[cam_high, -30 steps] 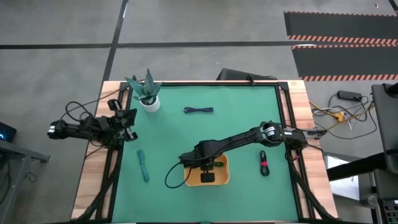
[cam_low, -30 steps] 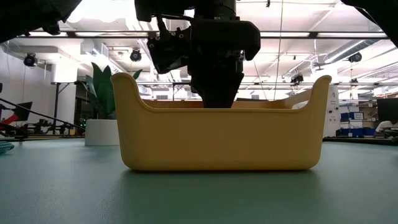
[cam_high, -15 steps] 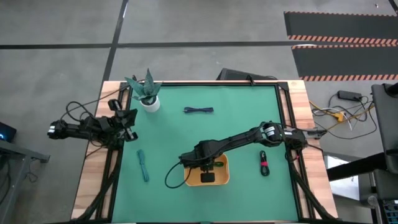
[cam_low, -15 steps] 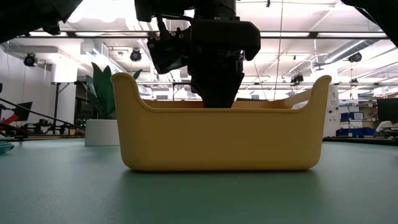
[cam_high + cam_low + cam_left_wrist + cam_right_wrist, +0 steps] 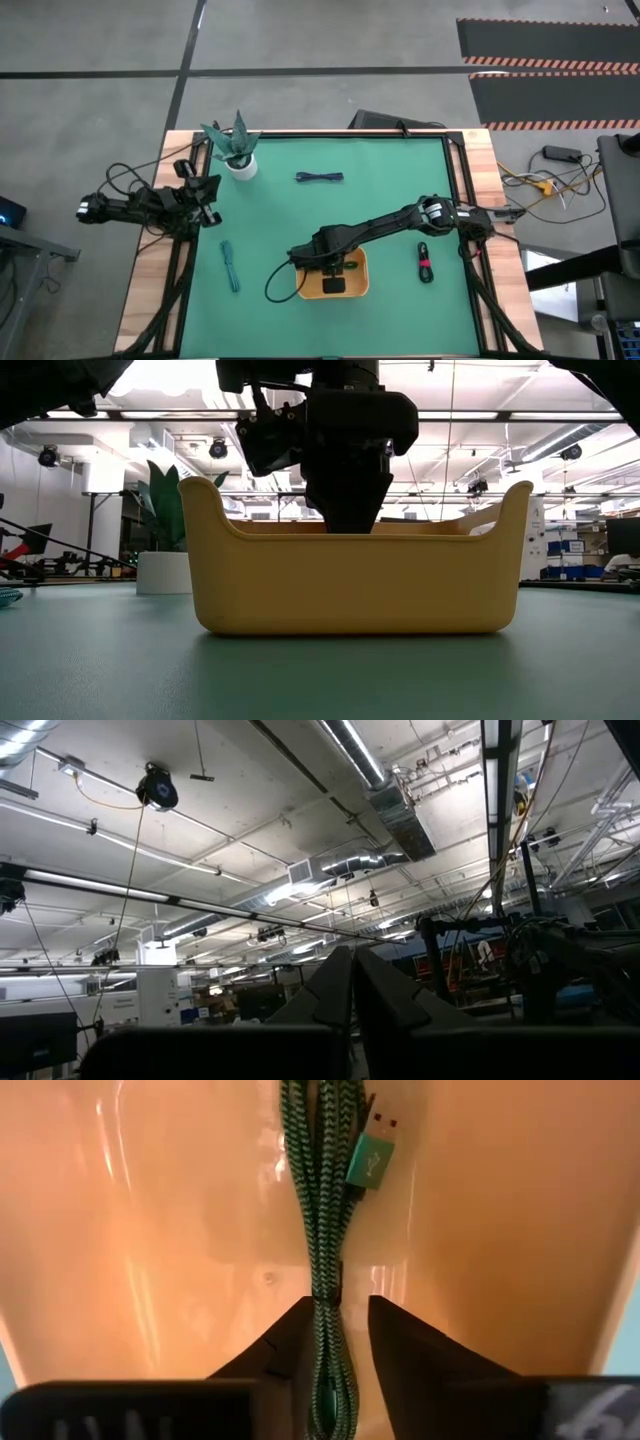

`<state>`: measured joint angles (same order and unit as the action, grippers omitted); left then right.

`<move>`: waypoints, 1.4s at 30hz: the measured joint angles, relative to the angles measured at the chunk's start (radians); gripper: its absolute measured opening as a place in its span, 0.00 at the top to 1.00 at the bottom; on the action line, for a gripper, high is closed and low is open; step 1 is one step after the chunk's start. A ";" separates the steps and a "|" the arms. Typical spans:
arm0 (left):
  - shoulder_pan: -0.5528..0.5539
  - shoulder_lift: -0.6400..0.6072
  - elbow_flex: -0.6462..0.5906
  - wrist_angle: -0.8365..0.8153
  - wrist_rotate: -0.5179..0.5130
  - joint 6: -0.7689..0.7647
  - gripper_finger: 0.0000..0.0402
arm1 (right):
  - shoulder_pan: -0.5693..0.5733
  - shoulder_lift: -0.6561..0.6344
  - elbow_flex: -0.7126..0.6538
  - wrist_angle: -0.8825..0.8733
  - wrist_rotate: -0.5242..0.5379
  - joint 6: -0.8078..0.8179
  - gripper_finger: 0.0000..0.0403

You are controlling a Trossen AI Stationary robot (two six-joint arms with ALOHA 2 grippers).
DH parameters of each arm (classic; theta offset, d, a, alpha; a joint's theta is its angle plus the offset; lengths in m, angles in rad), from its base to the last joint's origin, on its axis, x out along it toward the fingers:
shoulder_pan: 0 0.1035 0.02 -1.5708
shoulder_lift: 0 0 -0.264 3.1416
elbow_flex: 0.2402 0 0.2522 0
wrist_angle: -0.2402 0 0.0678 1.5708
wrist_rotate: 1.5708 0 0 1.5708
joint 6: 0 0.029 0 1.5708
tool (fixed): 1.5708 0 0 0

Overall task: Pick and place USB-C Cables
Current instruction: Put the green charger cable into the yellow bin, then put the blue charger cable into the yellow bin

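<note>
green cable [image 5: 325,1230] between right gripper [image 5: 336,1342] fingers (in tray [image 5: 150,1230])

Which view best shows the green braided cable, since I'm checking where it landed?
The right wrist view: the green braided cable lies inside the orange plastic tray. High view shows a speck; low and left wrist views show nothing.

The right arm [image 5: 400,222] reaches in from the table's right edge toward the middle, and its wrist bends straight down. Its right gripper [image 5: 337,1315] points downward, the two dark fingers [image 5: 275,1345] set a little apart with a narrow gap between them, though whether they press on anything there is hard to tell. The left arm [image 5: 150,203] lies folded at the table's left edge, its left gripper [image 5: 352,988] closed tight and tipped upward.
</note>
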<state>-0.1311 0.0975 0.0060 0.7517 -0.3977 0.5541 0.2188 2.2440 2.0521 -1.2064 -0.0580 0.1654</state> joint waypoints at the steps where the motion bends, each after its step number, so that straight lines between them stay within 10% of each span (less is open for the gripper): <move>1: 0.000 0.000 0.000 0.000 0.000 0.000 1.00 | 0.000 0.000 0.000 0.000 0.002 0.001 0.76; 12: 0.000 0.000 0.000 0.000 0.000 0.000 1.00 | 0.000 -0.011 0.000 0.000 0.005 0.002 0.63; 32: 0.000 0.000 0.004 0.004 0.000 -0.113 1.00 | 0.030 -0.185 -0.013 0.058 0.115 -0.135 0.71; 42: 0.000 0.022 0.015 0.001 0.000 -0.315 1.00 | 0.032 -0.446 -0.372 0.395 0.166 -0.233 0.76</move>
<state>-0.1310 0.1196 0.0209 0.7525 -0.3977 0.2393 0.2508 1.7977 1.6800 -0.8119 0.1082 -0.0679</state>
